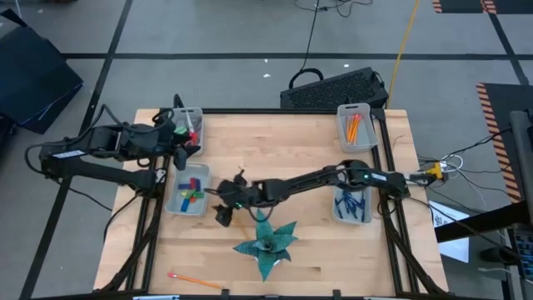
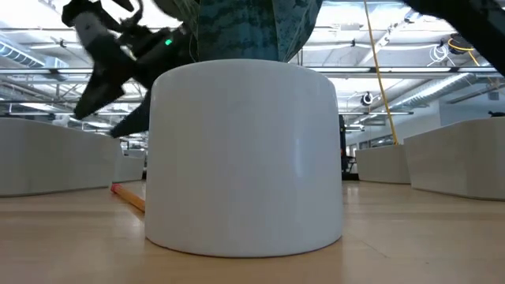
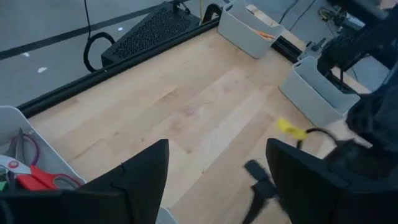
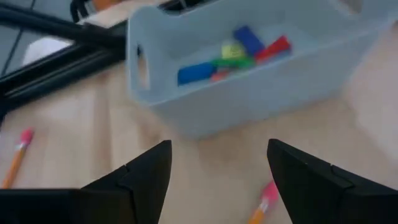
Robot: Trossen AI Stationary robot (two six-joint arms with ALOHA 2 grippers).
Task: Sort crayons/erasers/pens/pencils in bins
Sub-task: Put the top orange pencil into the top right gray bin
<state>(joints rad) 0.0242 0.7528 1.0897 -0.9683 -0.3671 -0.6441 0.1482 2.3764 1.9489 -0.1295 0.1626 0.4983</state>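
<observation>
light wooden table [image 1: 291, 158] bearing four translucent bins: one at the far left corner [image 1: 197, 112], one at the left middle [image 1: 178, 202], one at the far right [image 1: 366, 142], one at the right middle [image 1: 341, 218]; a teal plant [image 1: 266, 244]; an orange pencil [image 1: 196, 281] near the front edge.

Right gripper [image 1: 223, 213] beside bin of coloured pieces; pencil [image 1: 195, 281] near table edge.

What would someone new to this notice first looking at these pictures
The right gripper, open, stretched across the table to just beside the bin of coloured pieces. A teal star-shaped plant sits mid-table near the front edge; one loose pencil lies at the front left. The left gripper, open, waits by the back left bin.
</observation>
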